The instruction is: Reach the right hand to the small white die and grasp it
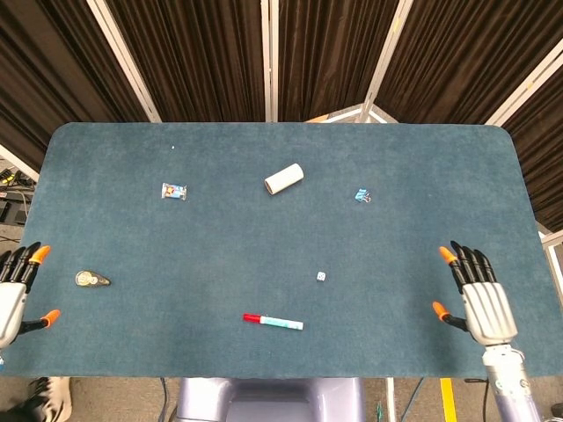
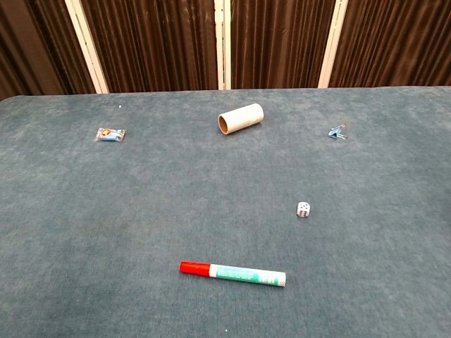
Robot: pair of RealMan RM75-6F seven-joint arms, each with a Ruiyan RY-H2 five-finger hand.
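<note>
The right hand is wide open, fingers spread, holding nothing, near the table's right edge. The little white die with dark dots sits alone mid-table, well apart from it.

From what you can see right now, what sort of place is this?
Probably a robot lab or test cell, not a home. A blue felt-covered table sits boxed in by dark curtain panels, small unrelated props like a die and marker are scattered, and cables run along the floor.
</note>
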